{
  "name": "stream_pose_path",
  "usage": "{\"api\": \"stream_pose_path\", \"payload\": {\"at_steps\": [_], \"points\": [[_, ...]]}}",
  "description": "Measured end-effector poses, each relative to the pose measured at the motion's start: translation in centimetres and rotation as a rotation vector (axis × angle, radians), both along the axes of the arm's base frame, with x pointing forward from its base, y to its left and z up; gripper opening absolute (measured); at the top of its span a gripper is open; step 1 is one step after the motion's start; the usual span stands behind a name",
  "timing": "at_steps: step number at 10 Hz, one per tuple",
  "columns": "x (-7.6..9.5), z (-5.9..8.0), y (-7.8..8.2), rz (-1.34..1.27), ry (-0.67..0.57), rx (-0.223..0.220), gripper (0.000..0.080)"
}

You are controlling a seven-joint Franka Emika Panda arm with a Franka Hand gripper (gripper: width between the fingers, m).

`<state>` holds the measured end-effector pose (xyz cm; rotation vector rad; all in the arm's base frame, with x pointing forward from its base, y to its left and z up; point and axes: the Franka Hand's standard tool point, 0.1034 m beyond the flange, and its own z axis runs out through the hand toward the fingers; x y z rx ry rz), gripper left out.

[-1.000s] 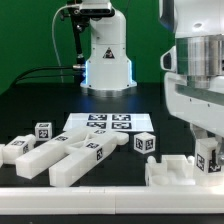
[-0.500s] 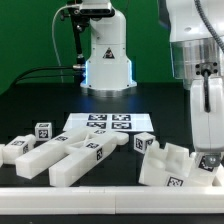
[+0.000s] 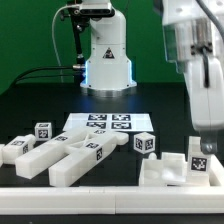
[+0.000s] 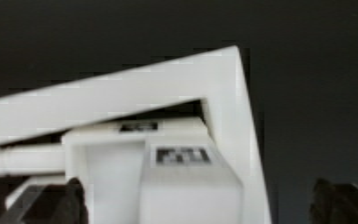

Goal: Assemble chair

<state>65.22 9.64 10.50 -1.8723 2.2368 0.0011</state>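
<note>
Your gripper (image 4: pixel 194 203) is open. In the wrist view the dark fingertips (image 4: pixel 44 200) stand far apart on either side of a white chair part (image 4: pixel 229 110), pinching nothing. In the exterior view that chair part (image 3: pixel 172 172) rests on the black table (image 3: pixel 40 105), at the front toward the exterior view's right, beneath the arm (image 3: pixel 195 60). Loose chair parts (image 3: pixel 70 158) lie heaped toward the exterior view's left, just before the marker board (image 3: pixel 105 122). A small tagged cube (image 3: pixel 145 143) sits between the two groups.
</note>
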Motion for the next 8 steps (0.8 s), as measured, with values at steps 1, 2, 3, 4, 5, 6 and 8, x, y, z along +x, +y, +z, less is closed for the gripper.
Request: {"api": "stream_pose_path", "payload": {"at_steps": [1,2,3,4,5,6,8], "points": [[0.39,1.61,-1.03,0.055,-0.027,-0.008,0.0643],[0.4,2.16,-1.18,0.073,-0.032,-0.008,0.0649],[0.26,1.76,-1.01,0.075,-0.026,-0.008,0.0649],[0.25,1.71,-1.02,0.075,-0.025,-0.009,0.0649],[0.24,1.7,-1.02,0.075,-0.025,-0.009,0.0649],[0.23,1.67,-1.01,0.076,-0.025,-0.009,0.0649],[0.22,1.63,-1.01,0.076,-0.024,-0.009,0.0649]]}}
